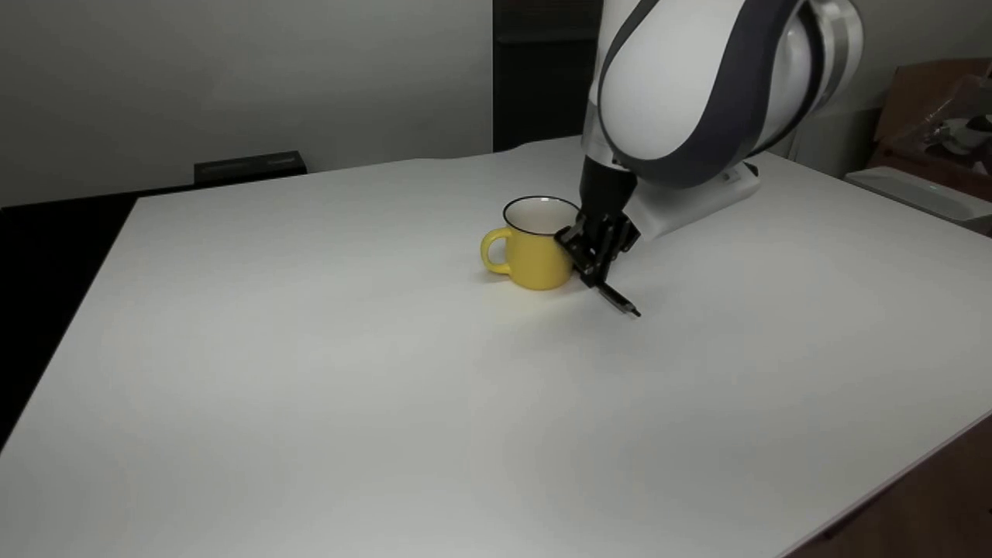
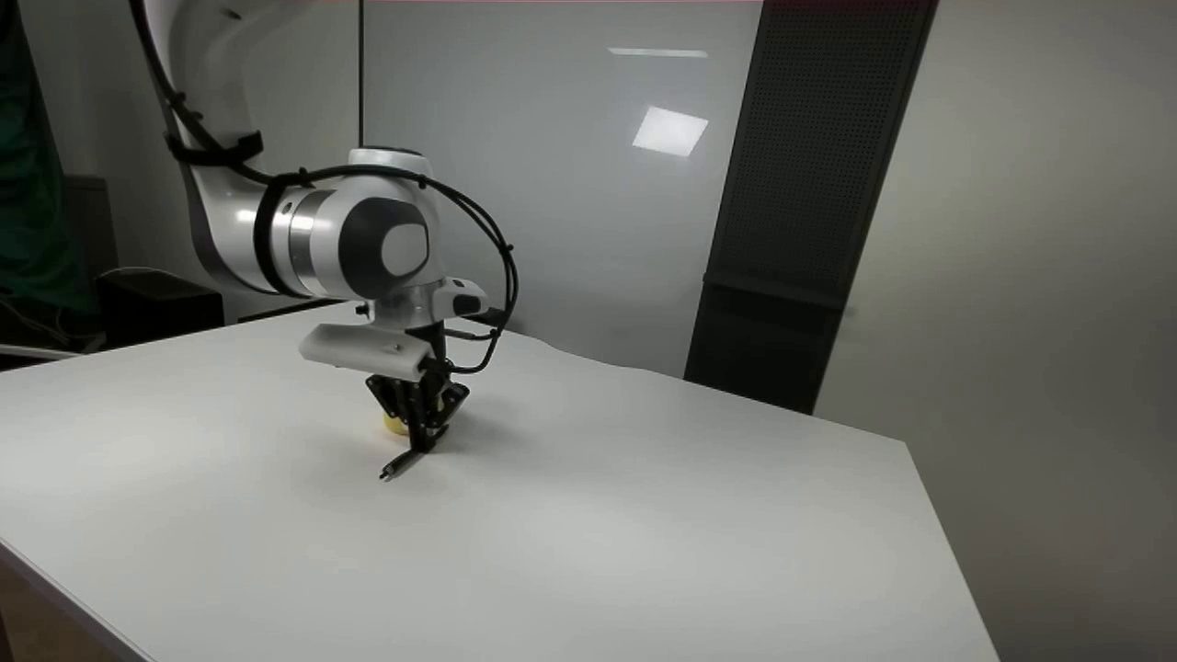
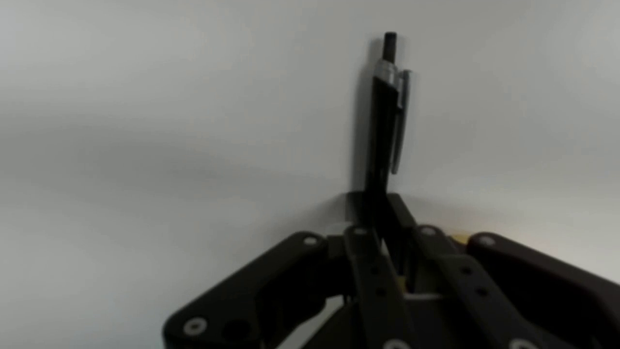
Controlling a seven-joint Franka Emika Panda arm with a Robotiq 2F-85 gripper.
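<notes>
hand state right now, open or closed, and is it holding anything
Hand: closed, holding the black pen between its fingers.

Pen (image 3: 382, 121): black barrel, silver collar and clip. Claw (image 3: 376, 208): black. Mug (image 1: 539, 260): yellow outside, white inside, black rim. Arm (image 1: 655, 93): white, dark grey bands. Surface (image 1: 310, 387): plain white. Tall panel (image 2: 818, 138): black, fine dotted grid. Cloth (image 2: 32, 202): dark green.

Mug (image 1: 535, 260) obstructing, beside pincer (image 1: 595, 277); open tabletop (image 1: 387, 403), foreground
</notes>
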